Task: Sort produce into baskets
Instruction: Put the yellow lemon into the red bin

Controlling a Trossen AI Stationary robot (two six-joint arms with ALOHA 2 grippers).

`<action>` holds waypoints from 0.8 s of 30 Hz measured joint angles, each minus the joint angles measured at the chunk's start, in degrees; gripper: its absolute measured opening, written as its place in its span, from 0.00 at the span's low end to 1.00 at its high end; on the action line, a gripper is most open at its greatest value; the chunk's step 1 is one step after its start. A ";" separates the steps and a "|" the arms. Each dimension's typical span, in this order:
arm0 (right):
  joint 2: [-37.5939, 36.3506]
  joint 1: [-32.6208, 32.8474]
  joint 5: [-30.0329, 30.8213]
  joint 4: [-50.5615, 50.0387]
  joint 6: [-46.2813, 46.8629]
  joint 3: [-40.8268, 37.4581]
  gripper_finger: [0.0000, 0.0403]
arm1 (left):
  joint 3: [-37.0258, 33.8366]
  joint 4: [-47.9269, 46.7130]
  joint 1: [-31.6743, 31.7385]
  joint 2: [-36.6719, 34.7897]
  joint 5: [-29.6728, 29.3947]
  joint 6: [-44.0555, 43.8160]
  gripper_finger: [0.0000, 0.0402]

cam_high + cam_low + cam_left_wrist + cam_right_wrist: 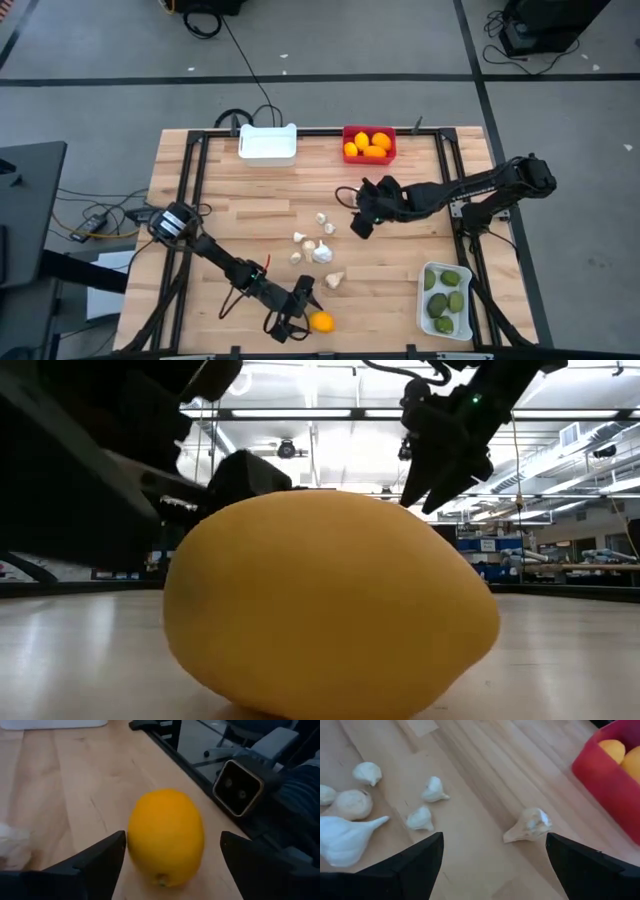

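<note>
- My left gripper (303, 318) sat low at the counter's (240, 200) near edge, fingers spread wide and released, with an orange citrus (321, 321) lying on the wood between them, untouched on either side.
- Past it, loose garlic (322, 253) lay scattered around the counter's middle.
- A white basket (429, 305) at the near right corner held green fruits (441, 302).
- My right gripper (362, 221) hung over the middle, just beside the garlic, fingers apart and holding nothing.
- At the far edge, the red basket (346, 134) held citrus (368, 145).
- Beside it stood another white basket (268, 142).
</note>
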 joint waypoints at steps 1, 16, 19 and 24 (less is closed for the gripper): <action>0.00 0.31 -0.02 0.10 0.43 0.00 0.89 | 0.00 0.24 0.02 0.31 -0.42 -0.05 0.80; 0.04 11.83 -2.13 10.04 9.32 -3.07 0.89 | 0.04 1.59 0.13 -1.03 -14.85 1.04 0.43; 0.06 14.98 -6.01 17.45 8.23 -5.43 0.89 | 0.04 2.19 0.81 -3.34 -21.92 1.90 0.45; 0.09 19.89 -10.31 27.89 0.05 -7.70 0.89 | 0.07 2.13 3.99 -8.34 -24.11 1.92 0.47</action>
